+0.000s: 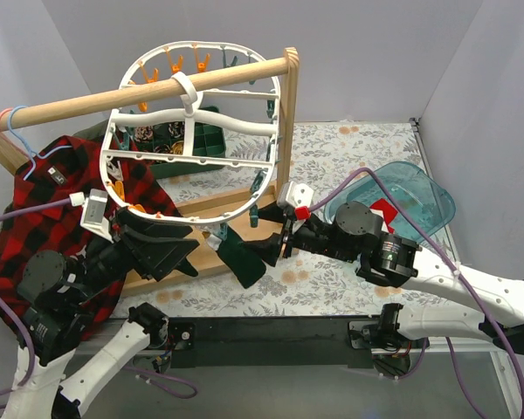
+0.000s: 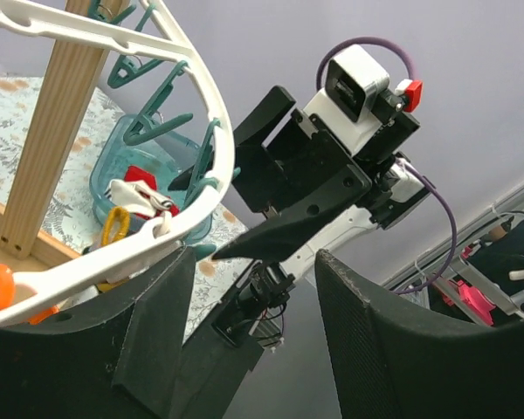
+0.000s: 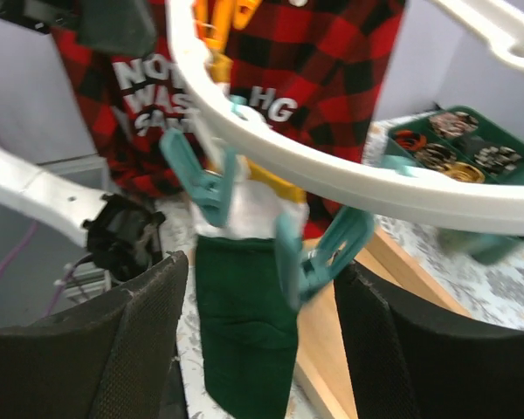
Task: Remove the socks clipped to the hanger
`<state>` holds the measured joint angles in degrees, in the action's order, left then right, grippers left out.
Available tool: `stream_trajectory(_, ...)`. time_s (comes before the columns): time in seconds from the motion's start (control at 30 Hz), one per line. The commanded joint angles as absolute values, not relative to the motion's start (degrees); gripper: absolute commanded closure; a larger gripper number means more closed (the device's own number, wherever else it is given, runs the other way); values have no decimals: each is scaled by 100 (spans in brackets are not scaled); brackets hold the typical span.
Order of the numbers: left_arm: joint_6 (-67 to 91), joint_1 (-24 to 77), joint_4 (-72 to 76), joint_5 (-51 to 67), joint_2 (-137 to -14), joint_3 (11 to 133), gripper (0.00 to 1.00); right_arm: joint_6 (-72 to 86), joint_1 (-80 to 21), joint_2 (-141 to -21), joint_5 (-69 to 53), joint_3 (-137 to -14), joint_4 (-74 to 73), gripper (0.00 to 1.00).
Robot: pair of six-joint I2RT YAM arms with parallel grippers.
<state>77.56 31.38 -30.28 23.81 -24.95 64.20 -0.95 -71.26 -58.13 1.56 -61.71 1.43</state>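
The white oval hanger (image 1: 236, 125) hangs from a wooden rail. On its near rim (image 3: 332, 175) a teal clip (image 3: 205, 179) holds a dark green sock (image 3: 244, 332) with a white cuff, which dangles above the table (image 1: 243, 260). My right gripper (image 3: 258, 340) is open, with one finger on each side of that sock and not closed on it. My left gripper (image 2: 253, 349) is also open and sits just under the hanger's lower left rim (image 2: 214, 113), with nothing between its fingers. A dark green divided tray of bracelets sits on the table beyond the hanger's far side.
A clear blue bin (image 1: 419, 196) at the right holds a red and white sock (image 1: 384, 209). A red-and-black plaid shirt (image 1: 35, 227) hangs on a thin hanger at the left. The wooden rail (image 1: 113, 94) and its base beams (image 1: 205, 205) stand behind the grippers.
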Motion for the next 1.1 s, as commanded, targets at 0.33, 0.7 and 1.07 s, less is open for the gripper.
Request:
stream_trajectory(0.33, 7445, 3138, -3602, 2198, -2189, 6583, 42, 167, -7128, -6187, -1090, -5020, 2178, 6)
stream_trajectory(0.7, 7067, 3138, -4534, 1574, -1740, 6303, 41, 343, -7137, -6794, -835, -4386, 3540, 2)
stream_trajectory(1.07, 7075, 3138, -4483, 1616, -1556, 5968, 38, 756, -7102, -7347, -632, -4043, 4718, 8)
